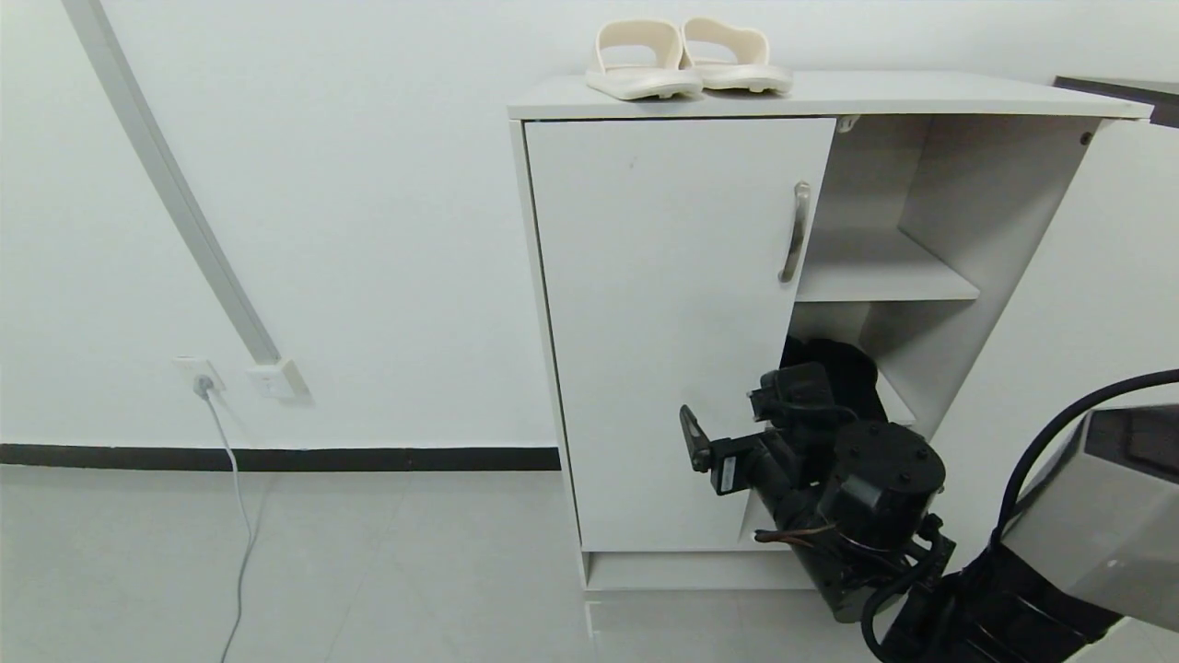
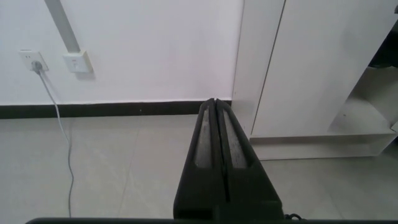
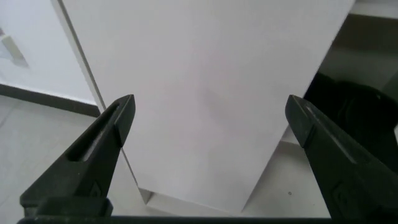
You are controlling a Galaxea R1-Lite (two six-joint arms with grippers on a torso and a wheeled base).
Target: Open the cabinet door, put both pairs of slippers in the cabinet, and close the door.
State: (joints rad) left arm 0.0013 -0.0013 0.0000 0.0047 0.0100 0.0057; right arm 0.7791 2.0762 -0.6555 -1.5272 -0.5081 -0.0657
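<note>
The right gripper (image 3: 210, 115) hangs released, jaws wide, low before the cabinet's (image 1: 921, 92) closed door (image 1: 663, 322). The left gripper (image 2: 214, 118) is clenched on nothing above the floor (image 1: 368, 571). Just beyond the right gripper, a dark shape (image 1: 834, 359) in the bottom compartment is probably one pair of slippers, though the arm half hides it. The cream pair (image 1: 686, 60) sits on top. That pair looks to be next: rise, grasp it, and set it on the shelf (image 1: 875, 276) past the open door (image 1: 1087, 304). Pale tiles; a cable (image 1: 241, 516) drops from a wall socket (image 1: 198, 373).
</note>
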